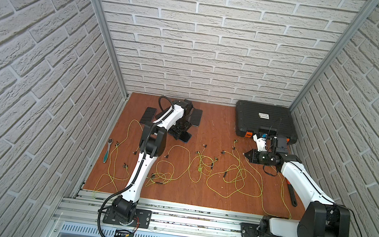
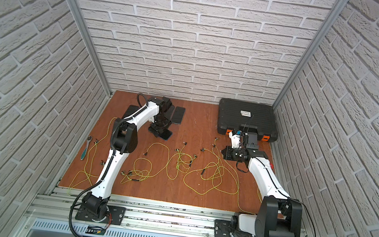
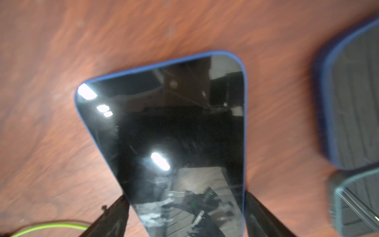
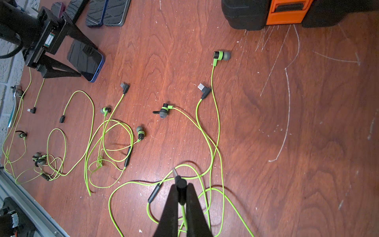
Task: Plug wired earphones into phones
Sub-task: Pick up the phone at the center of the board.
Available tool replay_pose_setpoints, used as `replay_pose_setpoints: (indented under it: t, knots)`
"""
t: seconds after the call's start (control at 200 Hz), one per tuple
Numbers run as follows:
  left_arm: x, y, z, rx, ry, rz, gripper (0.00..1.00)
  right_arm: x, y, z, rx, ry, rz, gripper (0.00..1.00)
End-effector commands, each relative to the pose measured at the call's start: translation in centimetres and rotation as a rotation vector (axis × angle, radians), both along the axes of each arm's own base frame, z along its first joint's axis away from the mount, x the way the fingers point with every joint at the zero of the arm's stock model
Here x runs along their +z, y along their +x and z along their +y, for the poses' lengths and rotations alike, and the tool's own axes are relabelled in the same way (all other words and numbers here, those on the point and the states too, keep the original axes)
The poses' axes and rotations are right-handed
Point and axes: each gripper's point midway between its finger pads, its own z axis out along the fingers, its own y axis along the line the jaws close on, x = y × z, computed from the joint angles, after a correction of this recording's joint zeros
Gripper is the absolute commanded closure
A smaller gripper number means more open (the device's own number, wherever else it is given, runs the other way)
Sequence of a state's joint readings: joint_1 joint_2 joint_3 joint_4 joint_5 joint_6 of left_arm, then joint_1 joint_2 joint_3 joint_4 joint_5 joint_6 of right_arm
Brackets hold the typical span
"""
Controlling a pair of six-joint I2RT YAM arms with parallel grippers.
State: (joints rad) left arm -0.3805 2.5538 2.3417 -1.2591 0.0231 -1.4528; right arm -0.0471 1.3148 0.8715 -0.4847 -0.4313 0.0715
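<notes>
— None of the earphone cords [image 1: 179,164] joined to a phone yet?
— None that a top view shows. They lie loose on the worktop [image 1: 218,132], with the spare phones [image 1: 196,117] on either side of the left tool [image 1: 180,134].
— Left wrist?
— That tool is spread wide, fingers against both long edges of a blue-edged phone [image 3: 174,123]; it isn't gripped yet.
— Right wrist?
— The right tool [image 4: 181,184] is pressed together on a dark plug [image 4: 175,172], metal tip jutting ahead. I'd judge every insertion is still to do.

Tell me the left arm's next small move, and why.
Probably squeeze the left gripper firmly onto the phone: its fingers flank the phone's long edges, a firm grip isn't evident, and the right gripper holds a plug ready to insert.
</notes>
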Motion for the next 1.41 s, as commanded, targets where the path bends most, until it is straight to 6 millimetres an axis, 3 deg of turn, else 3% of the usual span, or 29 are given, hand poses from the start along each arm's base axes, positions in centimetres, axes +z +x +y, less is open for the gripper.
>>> replay_pose_setpoints:
  t: [0.0, 0.22, 0.435, 0.575, 1.01, 1.185, 1.4]
  knots:
    - [-5.2, -5.2, 1.3, -0.001, 0.089, 0.226, 0.17, 0.5, 0.3, -0.1, -0.004, -0.012, -0.038, 0.95]
    - [-5.1, -7.2, 2.5, -0.028, 0.094, 0.244, 0.22, 0.3, 0.4, 0.0, -0.004, -0.009, -0.032, 0.95]
    - [-6.1, -6.8, 2.8, -0.023, 0.073, 0.242, 0.26, 0.4, 0.3, 0.1, -0.002, -0.003, -0.031, 0.95]
    - [-5.6, -6.0, 3.1, -0.056, 0.081, 0.219, 0.31, 0.8, 0.0, 0.2, 0.001, -0.001, -0.034, 0.95]
    - [3.2, -3.3, 3.2, -0.130, 0.047, -0.084, 0.36, 2.2, -0.6, 0.8, 0.030, 0.025, -0.042, 0.95]
    - [7.0, -3.1, 1.9, -0.127, -0.049, -0.243, 0.40, 3.3, -1.1, 0.9, 0.037, 0.023, -0.050, 0.95]
    - [10.4, -3.1, -0.4, -0.080, -0.220, -0.371, 0.46, 5.2, -1.3, 2.2, 0.056, 0.079, -0.086, 0.95]
